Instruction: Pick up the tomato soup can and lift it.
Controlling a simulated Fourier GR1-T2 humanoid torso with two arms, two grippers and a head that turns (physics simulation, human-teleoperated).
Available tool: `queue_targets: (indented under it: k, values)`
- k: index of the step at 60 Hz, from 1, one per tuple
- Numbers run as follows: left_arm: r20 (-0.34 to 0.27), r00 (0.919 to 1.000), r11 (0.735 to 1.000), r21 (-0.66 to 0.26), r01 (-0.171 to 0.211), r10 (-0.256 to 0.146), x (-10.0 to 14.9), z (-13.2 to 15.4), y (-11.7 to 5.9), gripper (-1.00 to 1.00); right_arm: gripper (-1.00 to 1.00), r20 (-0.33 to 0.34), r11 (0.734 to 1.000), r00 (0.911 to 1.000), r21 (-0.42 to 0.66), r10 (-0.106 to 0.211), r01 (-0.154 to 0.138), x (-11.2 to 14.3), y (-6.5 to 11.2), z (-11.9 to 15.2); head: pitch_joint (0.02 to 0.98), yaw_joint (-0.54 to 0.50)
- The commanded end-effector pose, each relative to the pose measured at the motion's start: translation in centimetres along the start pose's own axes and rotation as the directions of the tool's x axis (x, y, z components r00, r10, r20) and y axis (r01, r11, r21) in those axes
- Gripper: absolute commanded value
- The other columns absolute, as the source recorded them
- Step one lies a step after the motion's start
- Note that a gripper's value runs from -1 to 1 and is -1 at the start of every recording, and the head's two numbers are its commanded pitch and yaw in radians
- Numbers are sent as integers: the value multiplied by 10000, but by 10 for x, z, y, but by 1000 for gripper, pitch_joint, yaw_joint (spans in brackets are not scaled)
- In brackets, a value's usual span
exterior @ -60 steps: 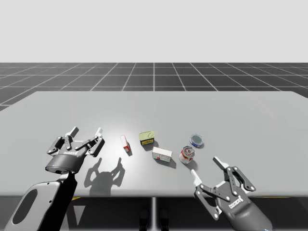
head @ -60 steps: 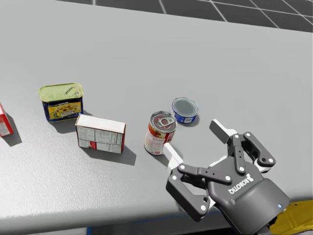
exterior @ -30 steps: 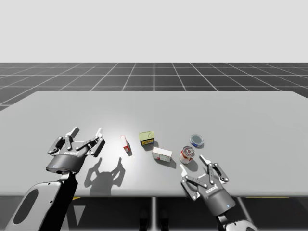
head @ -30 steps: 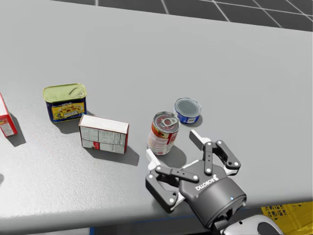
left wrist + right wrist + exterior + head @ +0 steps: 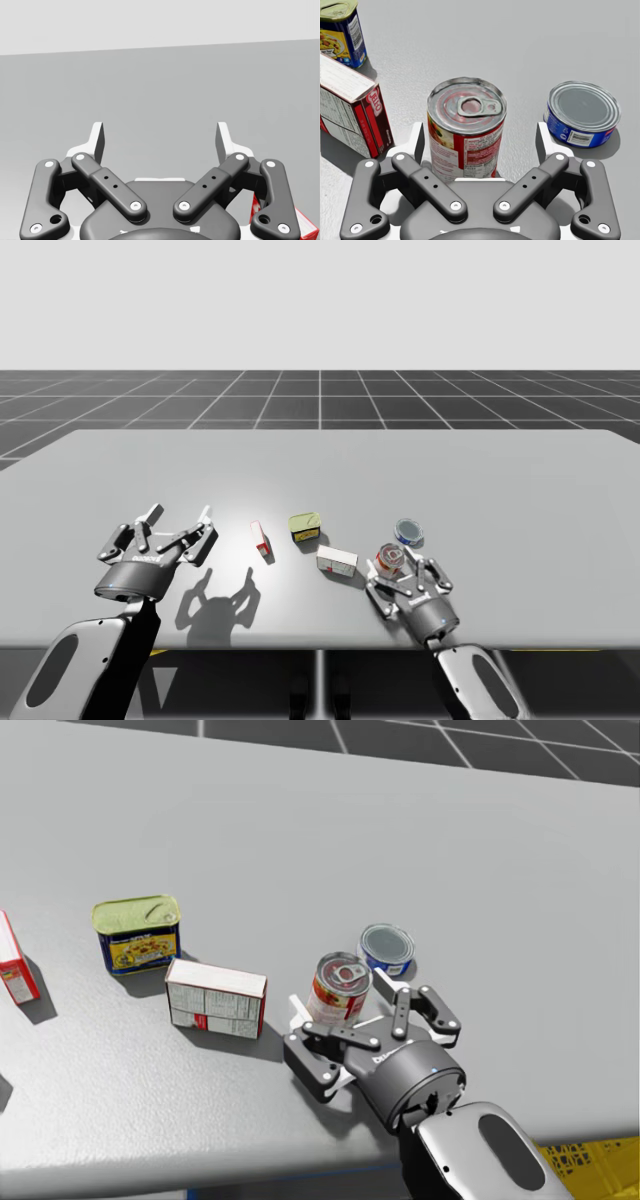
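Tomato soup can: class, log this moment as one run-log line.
phase: pre-grasp | tomato soup can: upright on table, between right jaws | right jaws: open | left jaws: open, far from can | lift: not yet

I record five items on the table (image 5: 500, 480), in a loose row across its near half. From my left: a small box (image 5: 260, 539), a rectangular tin (image 5: 305, 527) slightly farther back, a larger box (image 5: 337, 561) nearer me, the tall can (image 5: 390, 557), then a flat can (image 5: 408, 531) just behind and right of it. The tall can stands upright between the parted fingers of my right gripper (image 5: 480, 137), touching neither. My left gripper (image 5: 180, 515) hovers well left of the small box.
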Motion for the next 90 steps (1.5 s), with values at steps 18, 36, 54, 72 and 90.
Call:
queue_targets:
  k: [18,36,54,72,90]
  values:
    - [11,10000,10000,1,13,-13,0,0,0,-1000,1000,-187,9976,9985,462,-506,514,-10,-6,-7,736,-244]
    - [-2,10000,10000,10,-7,7,0,-1,1,-1000,996,18,9981,9991,451,-425,424,-9,-3,-5,511,-244]
    - [-12,10000,10000,43,-52,52,0,-1,1,-1000,1000,604,9994,9981,310,-151,132,6,1,2,441,-243]
    - [-10,10000,9999,60,-95,95,0,-1,2,-1000,905,1660,9984,9846,37,545,-559,56,0,19,447,-243]
    - [5,9999,9999,105,-112,112,1,-1,3,-1000,840,2881,9931,9506,-498,1156,-1057,111,-5,39,445,-243]
